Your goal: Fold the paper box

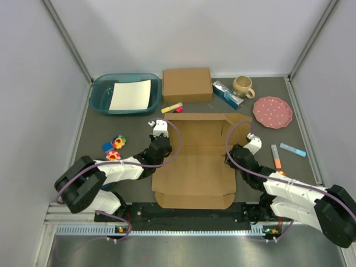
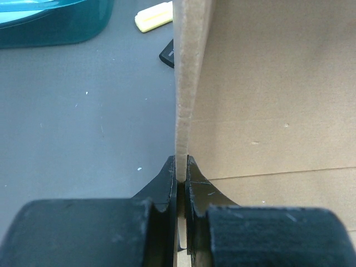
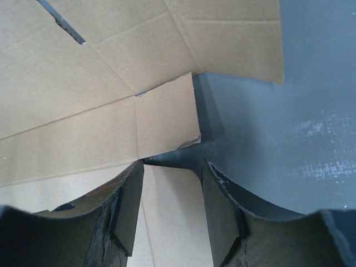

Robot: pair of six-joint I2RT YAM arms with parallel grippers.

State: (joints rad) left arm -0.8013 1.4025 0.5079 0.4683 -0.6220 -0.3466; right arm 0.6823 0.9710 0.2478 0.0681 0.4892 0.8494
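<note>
My L gripper (image 2: pixel 181 162) is pressed together on the paper box (image 1: pixel 194 172), pinching the lower edge of its L side flap (image 2: pixel 188 83), which stands upright w/ the card sandwiched btwn my black fingers. My R gripper (image 3: pixel 169 167) is spread, jaws apart, w/ a small R-side flap (image 3: pixel 164 119) just ahead of the gap; can't tell if either pad touches it. The box lies open & mostly flat on the table (image 1: pixel 83 133), near-centre, btwn both arms. Behind it are a smaller closed box (image 1: pixel 187 84), a teal tub (image 1: pixel 100 94) w/ a white sheet (image 1: pixel 130 94), a cup (image 1: pixel 243 85) & a pink plate (image 1: pixel 272 112).
</note>
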